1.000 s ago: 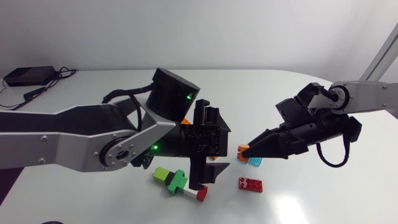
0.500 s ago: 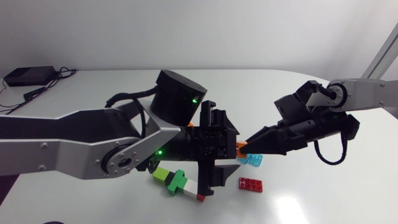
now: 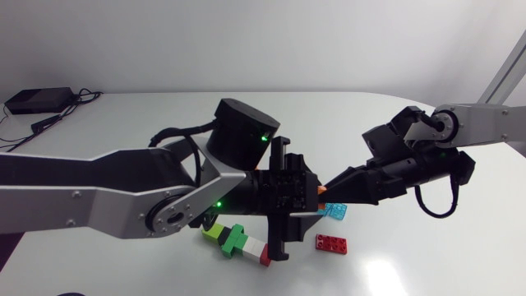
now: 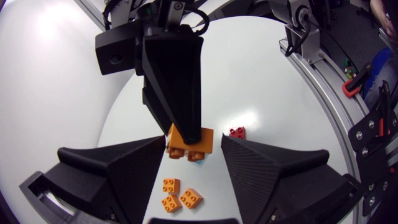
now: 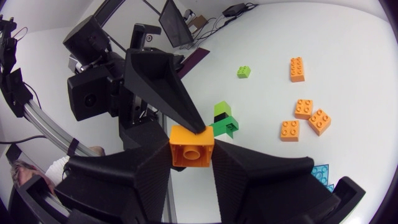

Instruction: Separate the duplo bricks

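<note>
Over the white table [image 3: 123, 115], the left arm [image 3: 123, 193] and right arm [image 3: 485, 127] meet at an orange duplo brick [image 5: 191, 149]. The right gripper [image 3: 325, 191] clamps it, and the left gripper [image 3: 279, 197] stands spread wide on either side of it. Near that brick lie a green-white-red stack [image 3: 238, 241], a red brick [image 3: 330, 242] and a light-blue brick [image 3: 334, 210].
</note>
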